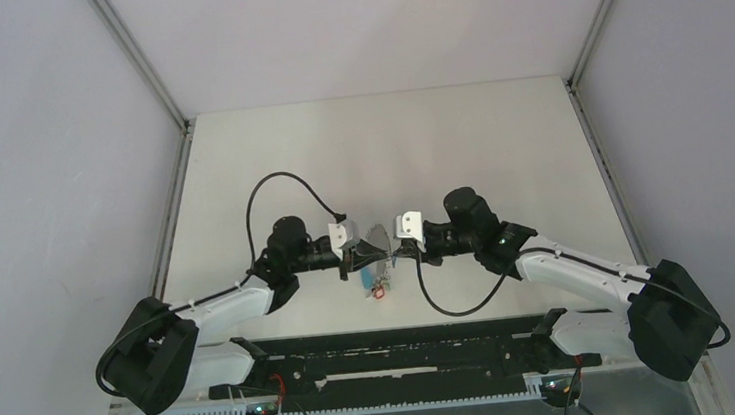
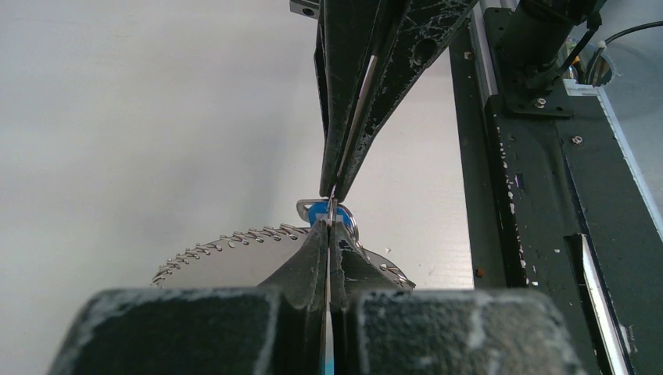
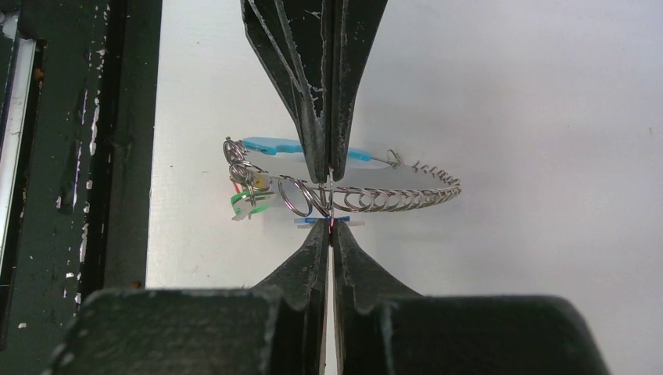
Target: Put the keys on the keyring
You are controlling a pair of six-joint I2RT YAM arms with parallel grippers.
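Ring (image 3: 406, 199) over mid-tabletop (image 1: 388, 145) | left pincer (image 2: 329, 226) clamped on the wire | right pincer (image 3: 330, 228) tip to tip with it, clamped on blue key (image 3: 313, 222) just beside ring

Keyring (image 1: 378, 250) over the middle of the worktop (image 1: 388, 145), between two tools meeting tip to tip, left tool (image 1: 361, 259) on its wire from the left, right tool (image 1: 396, 251) opposite, key (image 3: 313, 222) in the right tool's tips
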